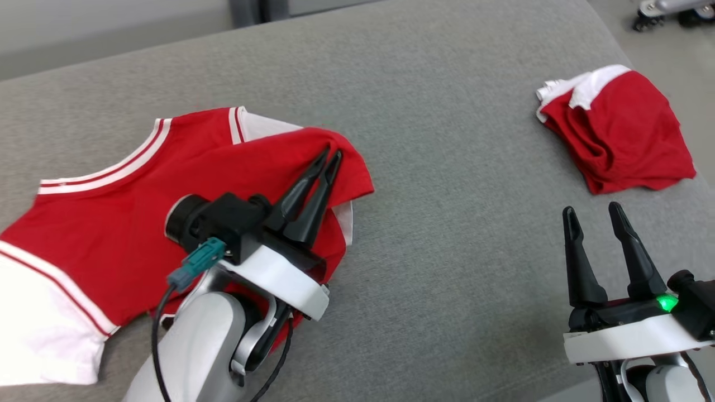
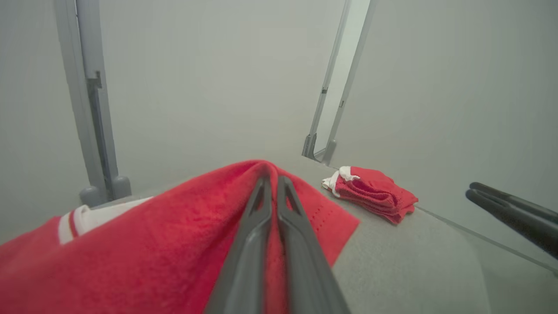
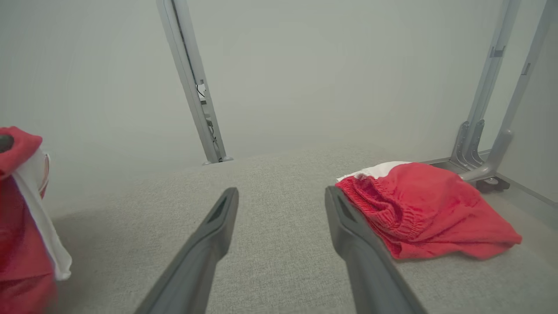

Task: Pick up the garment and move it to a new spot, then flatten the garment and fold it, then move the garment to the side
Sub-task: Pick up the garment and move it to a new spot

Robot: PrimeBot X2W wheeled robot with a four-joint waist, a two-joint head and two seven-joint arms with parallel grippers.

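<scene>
The garment (image 1: 100, 223) is a red shirt with white striped trim and white sleeves, spread over the left of the grey padded surface (image 1: 447, 167). Its right part is folded back over itself. My left gripper (image 1: 329, 154) is shut on the garment at that folded edge, and in the left wrist view the red cloth (image 2: 152, 244) peaks up at the closed fingertips of the left gripper (image 2: 272, 179). My right gripper (image 1: 592, 211) stands open at the lower right, apart from the shirt, with nothing between the right gripper's (image 3: 281, 194) fingers. The shirt's edge (image 3: 17, 218) shows at the left of the right wrist view.
A second red and white piece of clothing (image 1: 620, 134) lies bunched and folded near the surface's far right edge, just ahead and right of the right gripper (image 3: 427, 209). Grey metal frame legs (image 3: 192, 87) stand behind the surface. Bare grey padding lies between the two pieces.
</scene>
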